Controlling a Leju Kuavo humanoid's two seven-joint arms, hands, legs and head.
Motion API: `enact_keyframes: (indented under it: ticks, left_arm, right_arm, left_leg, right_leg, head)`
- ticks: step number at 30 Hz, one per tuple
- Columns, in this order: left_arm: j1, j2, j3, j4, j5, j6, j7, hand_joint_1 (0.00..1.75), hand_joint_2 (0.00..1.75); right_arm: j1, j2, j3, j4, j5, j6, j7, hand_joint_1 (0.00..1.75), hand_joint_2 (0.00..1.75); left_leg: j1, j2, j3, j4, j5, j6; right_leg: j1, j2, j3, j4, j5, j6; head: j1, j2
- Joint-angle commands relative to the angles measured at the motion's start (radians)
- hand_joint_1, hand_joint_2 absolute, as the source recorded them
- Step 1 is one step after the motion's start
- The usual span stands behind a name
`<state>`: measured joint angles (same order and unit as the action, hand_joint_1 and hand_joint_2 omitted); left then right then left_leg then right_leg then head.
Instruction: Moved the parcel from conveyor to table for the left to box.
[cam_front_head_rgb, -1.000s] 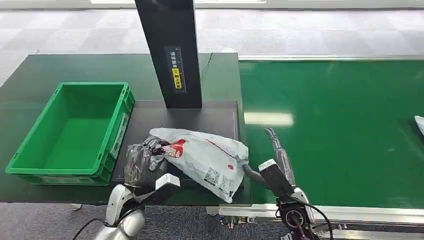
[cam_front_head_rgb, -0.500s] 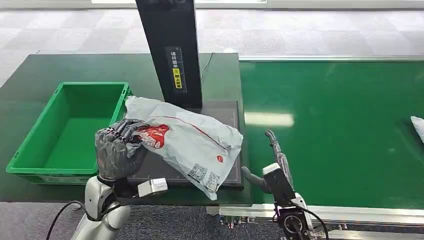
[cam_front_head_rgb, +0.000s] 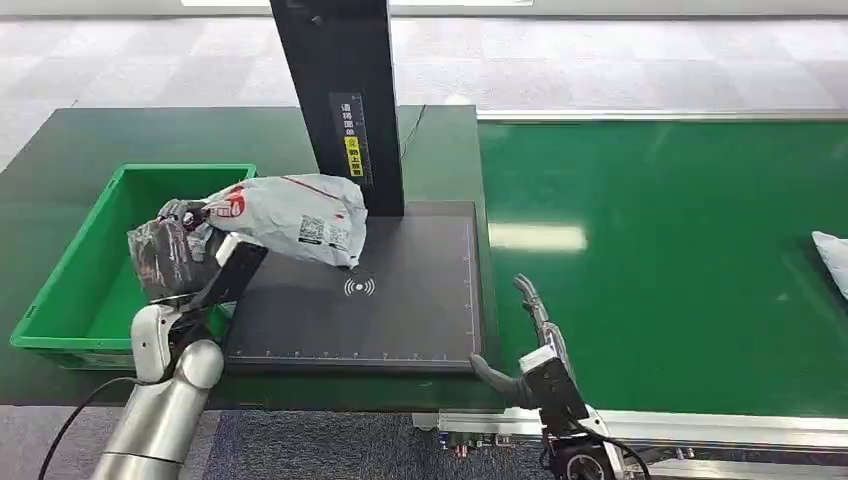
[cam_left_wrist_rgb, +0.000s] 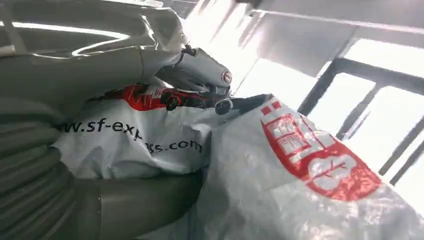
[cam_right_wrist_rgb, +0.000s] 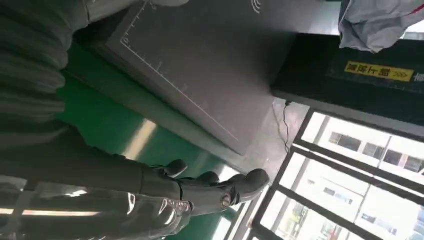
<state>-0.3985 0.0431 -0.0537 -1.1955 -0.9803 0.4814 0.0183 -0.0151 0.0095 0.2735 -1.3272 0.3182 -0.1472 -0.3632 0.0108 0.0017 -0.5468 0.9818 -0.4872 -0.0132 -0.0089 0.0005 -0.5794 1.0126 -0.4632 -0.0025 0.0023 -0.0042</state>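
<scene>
My left hand (cam_front_head_rgb: 170, 252) grips the parcel (cam_front_head_rgb: 290, 214) by its left end, fingers closed tight on the plastic. The parcel hangs lifted, long axis running right from my fingers, over the right rim of the bin (cam_front_head_rgb: 60, 300), which lies left. My right hand (cam_front_head_rgb: 525, 335) is empty, fingers loosely apart, near the conveyor (cam_front_head_rgb: 680, 260).

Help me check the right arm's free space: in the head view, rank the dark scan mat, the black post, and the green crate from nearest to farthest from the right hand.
From the right hand, at the conveyor's near edge:
1. Dark scan mat, just to its left on the table.
2. Black post, standing at the mat's far edge.
3. Green crate, at the table's far left.
</scene>
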Motion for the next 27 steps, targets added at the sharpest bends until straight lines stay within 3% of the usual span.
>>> enact_keyframes:
  ticks: [1,10,15,19,20,21,27]
  left_arm:
    - [-0.094,0.047,0.166,0.197,0.105,0.021,-0.028,1.75,1.75]
    - [-0.09,0.039,0.284,0.173,0.174,0.05,-0.062,1.75,1.75]
    - [-0.076,0.008,0.244,0.16,0.098,-0.105,-0.034,1.75,1.75]
    - [-0.066,-0.011,0.208,0.159,0.079,-0.14,-0.031,1.75,1.75]
    - [-0.064,-0.015,0.205,0.157,0.078,-0.138,-0.032,0.19,1.75]
    - [-0.055,-0.018,0.183,0.154,0.074,-0.159,-0.029,0.0,1.75]
    - [0.026,-0.042,0.15,0.066,0.151,-0.137,-0.098,0.0,1.75]
  right_arm:
    - [-0.014,0.0,0.039,-0.009,0.032,0.01,0.014,0.0,1.75]
    - [0.015,0.027,0.0,-0.056,0.072,-0.009,0.039,0.0,1.75]
    - [0.017,0.039,-0.032,-0.05,0.088,0.003,0.043,0.0,1.75]
    - [0.009,0.042,-0.038,-0.04,0.095,0.014,0.045,0.0,1.75]
    - [0.009,0.043,-0.038,-0.04,0.095,0.014,0.045,0.0,1.75]
    - [0.005,0.045,-0.041,-0.035,0.099,0.017,0.048,0.0,1.75]
    - [0.017,0.057,-0.065,-0.057,0.09,0.013,0.049,0.0,1.75]
  left_leg:
    - [0.0,0.001,0.0,0.0,0.0,0.0]
    - [0.0,0.0,0.0,0.0,0.0,0.0]
    - [0.0,-0.001,-0.001,0.0,0.0,0.001]
    - [0.0,-0.003,-0.001,-0.001,0.001,0.001]
    - [0.0,-0.002,-0.001,0.0,0.001,0.001]
    - [0.0,-0.002,-0.001,-0.001,0.001,0.001]
    - [0.0,-0.002,0.0,-0.002,0.001,0.001]
  right_leg:
    - [0.0,0.001,0.0,0.0,0.0,0.0]
    - [0.0,0.0,-0.001,0.0,0.0,0.0]
    - [0.0,-0.001,0.0,-0.001,0.0,0.0]
    - [0.0,-0.003,0.001,-0.002,0.001,0.0]
    - [0.0,-0.002,0.0,-0.001,0.0,0.0]
    - [0.0,-0.002,0.001,-0.002,0.001,0.001]
    - [0.0,-0.002,0.001,-0.002,0.0,0.0]
  head:
    - [0.0,0.0]
    - [0.0,0.0]
    - [0.0,0.0]
    - [0.0,0.0]
    - [0.0,0.0]
    - [0.0,0.0]
    - [0.0,0.0]
